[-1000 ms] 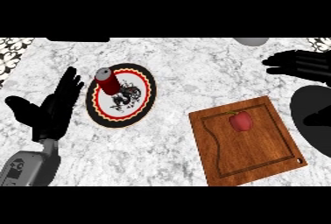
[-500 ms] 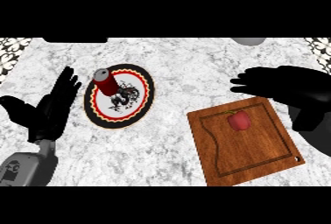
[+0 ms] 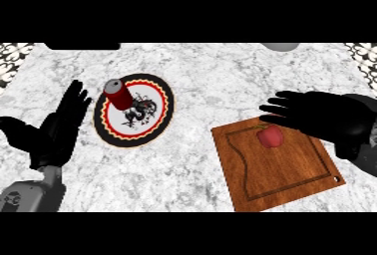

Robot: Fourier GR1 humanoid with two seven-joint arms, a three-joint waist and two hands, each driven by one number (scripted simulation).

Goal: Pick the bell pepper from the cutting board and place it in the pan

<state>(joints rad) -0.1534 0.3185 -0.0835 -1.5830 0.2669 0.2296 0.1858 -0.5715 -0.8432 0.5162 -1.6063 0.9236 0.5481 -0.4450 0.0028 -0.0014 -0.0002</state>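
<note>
A red bell pepper point(image 3: 270, 136) lies on the wooden cutting board point(image 3: 280, 172) at the right. My right hand point(image 3: 316, 114) hovers over the board's far edge, fingers spread and pointing left, just above and beside the pepper, not touching it. A plate point(image 3: 134, 117) lies left of centre: a round dish with a black rim, wavy orange band and dark pattern inside, a red can standing on its far left. My left hand point(image 3: 57, 128) rests open at the left, fingers up, beside the plate.
The counter is white marble. A dark object point(image 3: 81, 46) and a grey rounded object point(image 3: 280, 47) sit at the far edge. Patterned corners show at the top left and top right.
My right hand has come in from the upper right, moving left and down until it hangs over the board's far edge by the pepper. The left hand drifted slightly.
</note>
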